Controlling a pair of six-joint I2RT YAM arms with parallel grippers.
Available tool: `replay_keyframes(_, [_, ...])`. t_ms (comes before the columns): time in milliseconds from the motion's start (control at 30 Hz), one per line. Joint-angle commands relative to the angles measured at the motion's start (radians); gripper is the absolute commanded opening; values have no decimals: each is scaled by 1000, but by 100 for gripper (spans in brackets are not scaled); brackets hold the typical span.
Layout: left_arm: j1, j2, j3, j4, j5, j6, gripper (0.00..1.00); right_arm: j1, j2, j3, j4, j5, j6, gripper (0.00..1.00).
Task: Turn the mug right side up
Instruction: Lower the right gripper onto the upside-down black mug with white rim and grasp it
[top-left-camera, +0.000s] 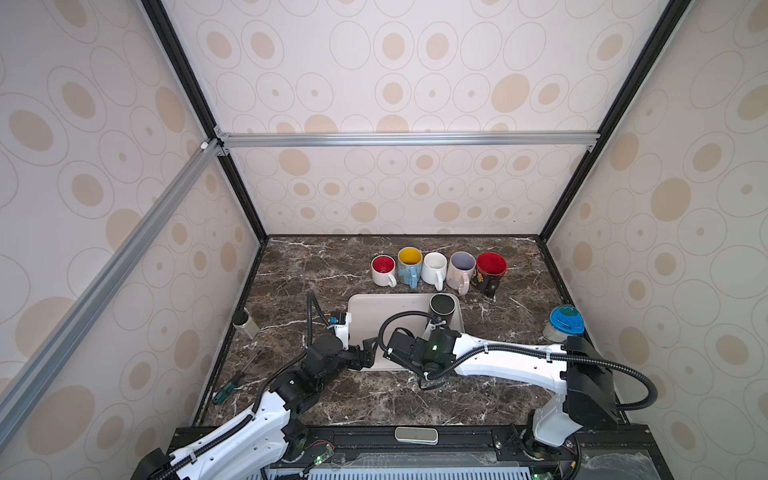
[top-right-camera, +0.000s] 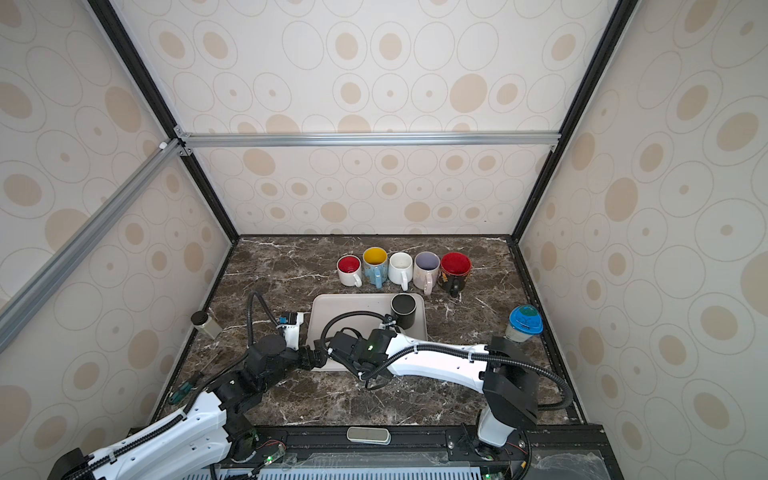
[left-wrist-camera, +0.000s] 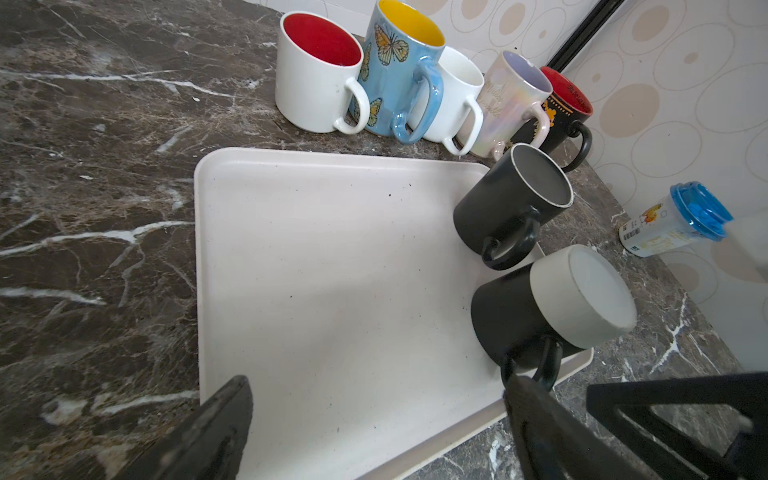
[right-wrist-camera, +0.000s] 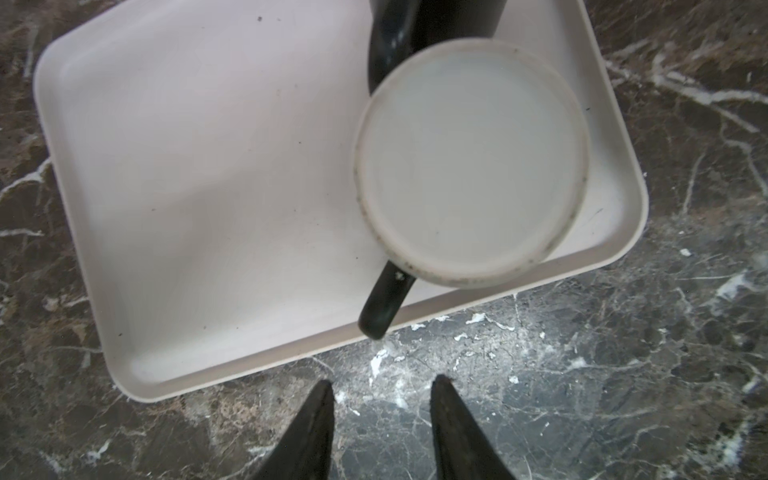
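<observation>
Two mugs stand upside down on the beige tray (left-wrist-camera: 332, 249) at its right side. One is black with a pale grey base band (left-wrist-camera: 582, 295) (right-wrist-camera: 471, 162), its handle (right-wrist-camera: 384, 303) pointing to the tray's front edge. Behind it is an all-black mug (left-wrist-camera: 515, 199) (top-left-camera: 441, 307). My right gripper (right-wrist-camera: 383, 384) hangs above the marble just in front of the tray, short of that handle, open with nothing between its fingers. My left gripper (left-wrist-camera: 380, 399) stands wide open over the tray's front left part, one fingertip (left-wrist-camera: 515, 386) close by the same handle. In both top views the right wrist (top-left-camera: 432, 349) hides the banded mug.
Several upright mugs (top-left-camera: 436, 270) stand in a row behind the tray. A blue-lidded cup (top-left-camera: 565, 324) is at the right edge, a small jar (top-left-camera: 245, 324) at the left wall, and a green screwdriver (top-left-camera: 226, 386) lies front left.
</observation>
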Motion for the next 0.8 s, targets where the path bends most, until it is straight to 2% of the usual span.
replay_keyframes(0, [-6,19,-4,44,5,-3,96,-42,-13,-52,62,-54,48,41])
replay_keyframes(333, [-5,47,-2,62,2,6,96,-95,3,-89,128,-77,21,41])
replay_keyframes(500, [-6,58,-4,75,3,6,96,-109,2,-82,128,-62,18,41])
replay_keyframes(767, [-6,54,-2,73,6,5,96,-139,17,-87,122,-104,17,39])
